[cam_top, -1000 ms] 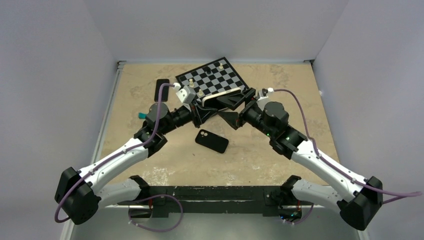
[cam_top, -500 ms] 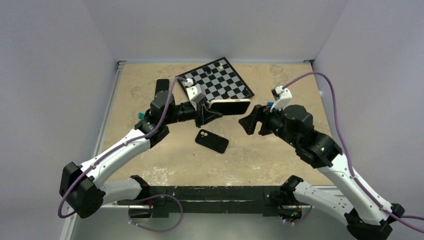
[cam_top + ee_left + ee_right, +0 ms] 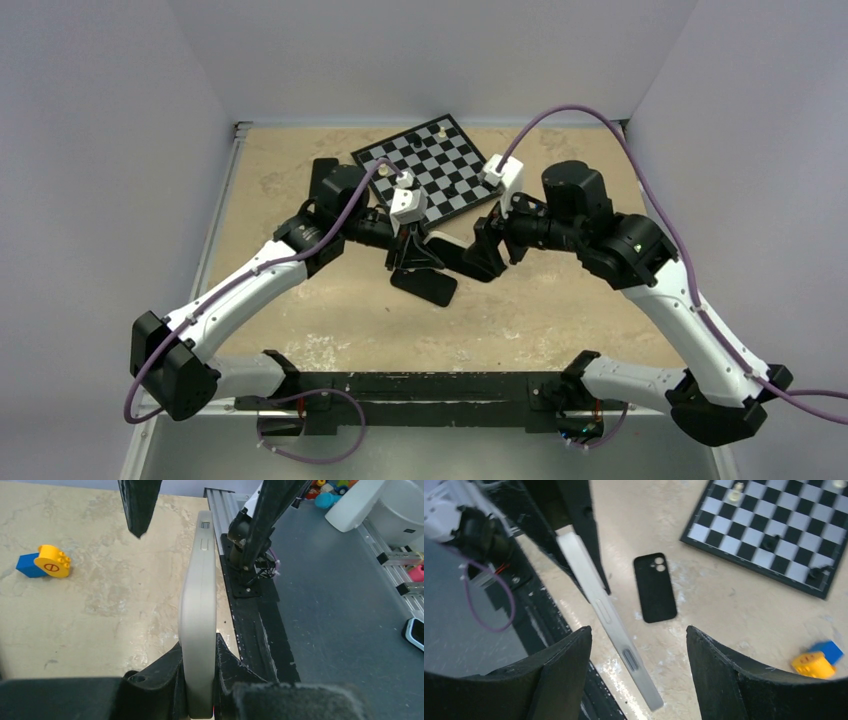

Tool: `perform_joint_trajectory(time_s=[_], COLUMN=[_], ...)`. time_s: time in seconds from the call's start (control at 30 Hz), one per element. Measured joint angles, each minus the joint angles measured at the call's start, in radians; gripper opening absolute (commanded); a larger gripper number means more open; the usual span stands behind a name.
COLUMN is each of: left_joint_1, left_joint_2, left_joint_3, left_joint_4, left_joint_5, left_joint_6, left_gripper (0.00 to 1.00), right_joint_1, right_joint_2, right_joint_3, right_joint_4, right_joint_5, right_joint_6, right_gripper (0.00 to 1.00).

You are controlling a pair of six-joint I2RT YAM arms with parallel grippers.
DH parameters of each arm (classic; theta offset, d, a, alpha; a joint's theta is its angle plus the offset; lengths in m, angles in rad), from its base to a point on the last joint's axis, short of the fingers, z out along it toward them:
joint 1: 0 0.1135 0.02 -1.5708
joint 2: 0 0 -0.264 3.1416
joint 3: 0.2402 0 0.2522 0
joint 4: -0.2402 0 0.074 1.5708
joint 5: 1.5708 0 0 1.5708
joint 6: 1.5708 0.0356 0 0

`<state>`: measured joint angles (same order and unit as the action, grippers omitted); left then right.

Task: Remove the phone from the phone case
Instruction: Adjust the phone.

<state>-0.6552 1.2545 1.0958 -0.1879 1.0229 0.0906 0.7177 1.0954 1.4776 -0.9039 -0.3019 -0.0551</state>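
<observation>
A: Where's the phone [image 3: 198, 605]?
B: Slim black slab, clamped on edge by the left gripper [image 3: 198, 666] above the middle of the bench [image 3: 560, 300]. The right gripper [image 3: 638, 636] gapes astride it.
A: And the phone case [image 3: 655, 587]?
B: Off-white, still around the phone. The right wrist view shows its side cut-out.

The phone [image 3: 198, 610] is black, the phone case [image 3: 654, 586] off-white, chessboard [image 3: 774, 525] black-and-white chequered, table [image 3: 724, 600] marbled beige, toy block [image 3: 46, 564] blue and yellow
</observation>
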Motion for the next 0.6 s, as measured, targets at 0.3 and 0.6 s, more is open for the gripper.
perform_joint_trajectory(time_s=[0.3, 0.6], left_joint_1=[-0.001, 0.001], left_joint_2=[0.008, 0.008], left_joint_3=[0.02, 0.025], left_joint_4=[-0.019, -0.017], left_joint_5=[0.064, 0.08], left_joint_6=[0.003, -0.002], left_gripper=[0.0, 0.0], right_joint_1=[0.0, 0.002], right_joint_2=[0.089, 0.154], right_joint_3=[0.0, 0.005], right_joint_4=[0.042, 0.077], right_joint_5=[-0.224, -0.32], right_joint_6=[-0.034, -0.032], right_gripper=[0.46, 0.0])
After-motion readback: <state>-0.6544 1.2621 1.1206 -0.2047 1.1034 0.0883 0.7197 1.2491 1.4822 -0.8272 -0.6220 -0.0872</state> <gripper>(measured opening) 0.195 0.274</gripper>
